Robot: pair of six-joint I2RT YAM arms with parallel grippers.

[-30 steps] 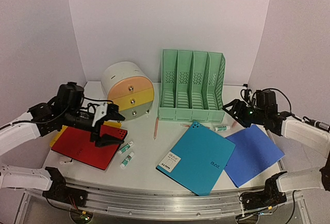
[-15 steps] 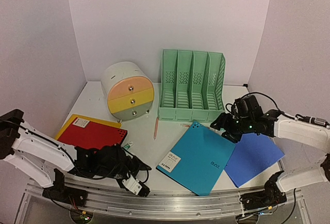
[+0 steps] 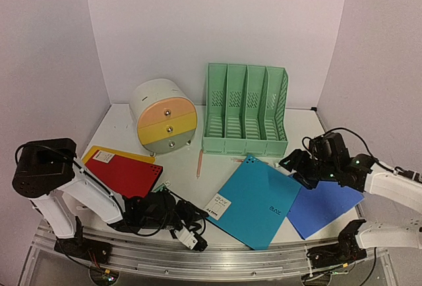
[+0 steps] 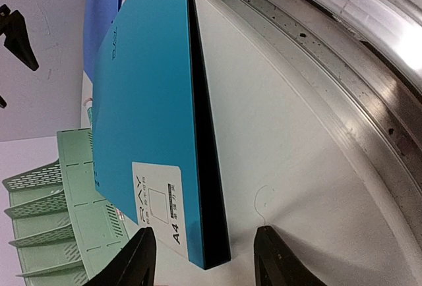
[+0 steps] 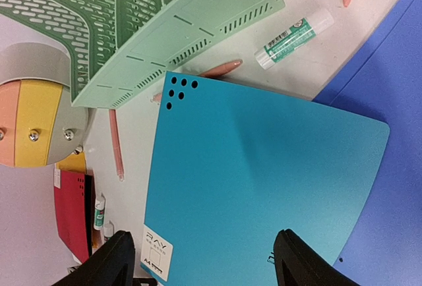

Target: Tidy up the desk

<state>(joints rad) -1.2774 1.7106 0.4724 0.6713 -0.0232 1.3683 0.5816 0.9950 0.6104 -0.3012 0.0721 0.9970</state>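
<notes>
**Now both grippers are hovering open around the teal folder**

Low at the front of the desk point(image 3: 119, 128), just behind its silver rail point(image 3: 231, 261), the left gripper point(image 3: 195, 241) is pointing at the near corner of the teal A4 folder point(image 3: 254, 200). In its wrist view, its fingers point(image 4: 140, 263) are standing apart with that corner between them. The right gripper point(image 3: 295, 167) is hanging over the folder's far edge, fingers point(image 5: 298, 259) likewise spread and holding nothing. The teal folder is lying partly over a blue folder point(image 3: 326, 197). A red folder point(image 3: 122, 174) is resting at the left. A pencil point(image 3: 198, 163) and a glue stick point(image 5: 293, 37) are lying near the green file rack point(image 3: 245, 111), which is standing beside the round drawer unit point(image 3: 163, 118).
</notes>
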